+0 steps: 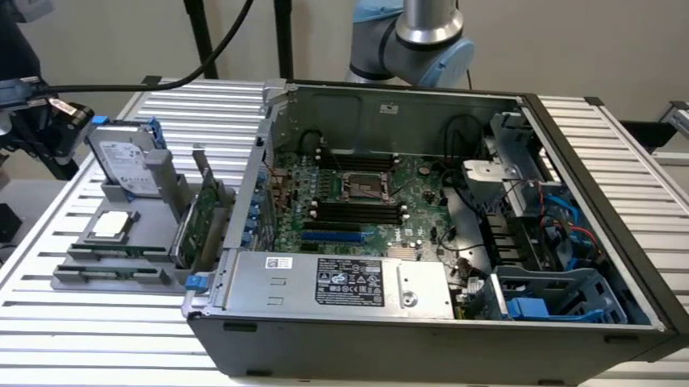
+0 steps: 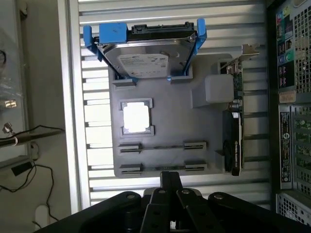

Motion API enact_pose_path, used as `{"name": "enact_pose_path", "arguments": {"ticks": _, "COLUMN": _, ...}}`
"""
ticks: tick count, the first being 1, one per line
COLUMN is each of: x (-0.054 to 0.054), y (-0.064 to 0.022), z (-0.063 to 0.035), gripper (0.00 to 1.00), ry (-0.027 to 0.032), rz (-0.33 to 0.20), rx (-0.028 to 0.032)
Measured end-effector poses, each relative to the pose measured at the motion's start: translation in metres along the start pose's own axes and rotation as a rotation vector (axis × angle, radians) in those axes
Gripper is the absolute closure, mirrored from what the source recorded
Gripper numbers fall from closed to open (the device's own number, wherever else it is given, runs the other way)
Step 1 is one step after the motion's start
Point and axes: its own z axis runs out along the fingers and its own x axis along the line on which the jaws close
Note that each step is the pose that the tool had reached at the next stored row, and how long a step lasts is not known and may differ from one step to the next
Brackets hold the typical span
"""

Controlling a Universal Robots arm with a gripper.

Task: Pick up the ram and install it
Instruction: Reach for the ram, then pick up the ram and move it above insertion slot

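Two ram sticks (image 2: 163, 168) stand on edge in the gray holder (image 2: 170, 116) on the counter (image 2: 97, 189), side by side at the holder's end opposite the hard drive (image 2: 143, 60). The hand (image 2: 170, 177), closed and empty, hovers off that same end, with the sticks' long axes crosswise ahead of it.

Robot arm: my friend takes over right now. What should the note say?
Gripper: shut, empty, hovering over the gray tray at the edge by the ram.
Ram: in its tray holder, untouched, with a second stick beside it.
Done: nothing yet.
Left: picking up the ram and installing it. The black slots in the open computer look empty.
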Motion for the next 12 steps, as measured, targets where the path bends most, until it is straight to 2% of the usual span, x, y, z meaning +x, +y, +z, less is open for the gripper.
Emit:
{"name": "enact_pose_path", "arguments": {"ticks": 4, "x": -0.0005, "y": 0.0, "z": 0.0006, "gripper": 1.0, "ry": 0.0005, "rz": -0.016, "rx": 0.0001}}
{"name": "enact_pose_path", "arguments": {"ticks": 12, "x": -0.0007, "y": -0.0001, "z": 0.0041, "gripper": 1.0, "ry": 0.007, "rz": -0.157, "rx": 0.0018}}
